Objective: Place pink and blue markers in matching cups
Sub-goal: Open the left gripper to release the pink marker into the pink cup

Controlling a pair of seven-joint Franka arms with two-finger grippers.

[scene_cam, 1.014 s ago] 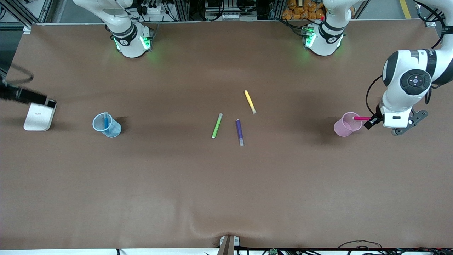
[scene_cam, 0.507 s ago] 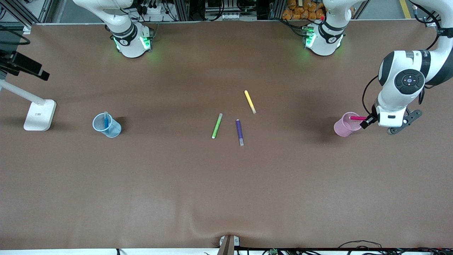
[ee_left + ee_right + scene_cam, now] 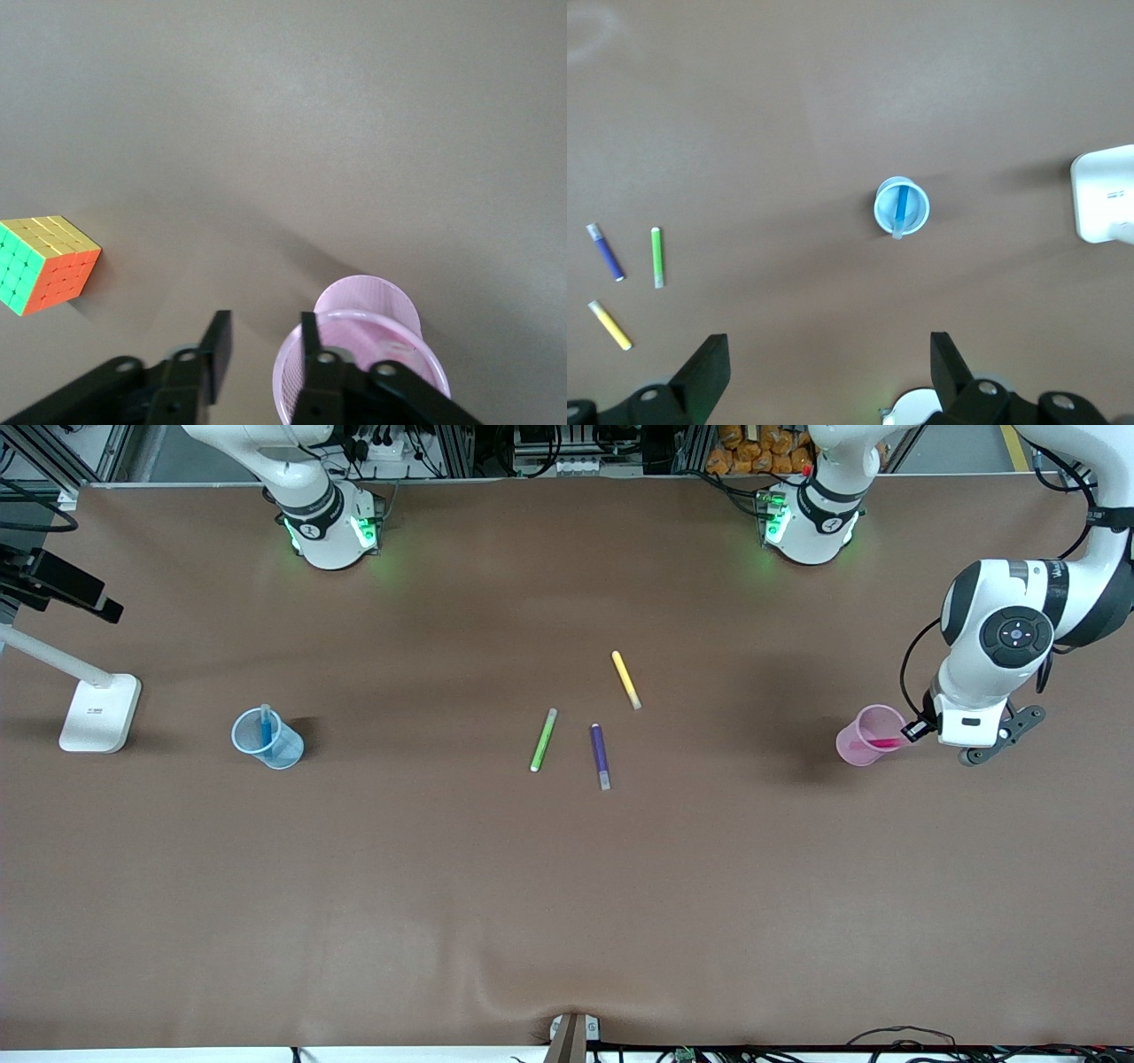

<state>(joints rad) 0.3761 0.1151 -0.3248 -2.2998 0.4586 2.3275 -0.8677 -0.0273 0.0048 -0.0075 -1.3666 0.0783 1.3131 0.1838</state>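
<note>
The pale pink cup (image 3: 864, 737) stands toward the left arm's end of the table, and the magenta-pink marker (image 3: 883, 742) lies inside it. My left gripper (image 3: 912, 731) is beside the cup's rim, open and empty. In the left wrist view one of its fingers (image 3: 310, 341) shows against the pink cup (image 3: 381, 305). The pale blue cup (image 3: 282, 751) stands toward the right arm's end with the blue marker (image 3: 265, 724) upright in it. My right gripper (image 3: 828, 363) is wide open and empty, high over the table. Its view shows the blue cup (image 3: 879, 205) and blue marker (image 3: 901, 212).
Green (image 3: 543, 740), dark purple (image 3: 600, 755) and yellow (image 3: 625, 678) markers lie mid-table. A white stand base (image 3: 99, 713) with a pole stands beside the blue cup. A colourful puzzle cube (image 3: 44, 264) sits near the pink cup.
The left gripper held the pink marker over the pink cup's rim. It has opened, and the marker has dropped into the cup. The left arm has shifted slightly toward the cup.
</note>
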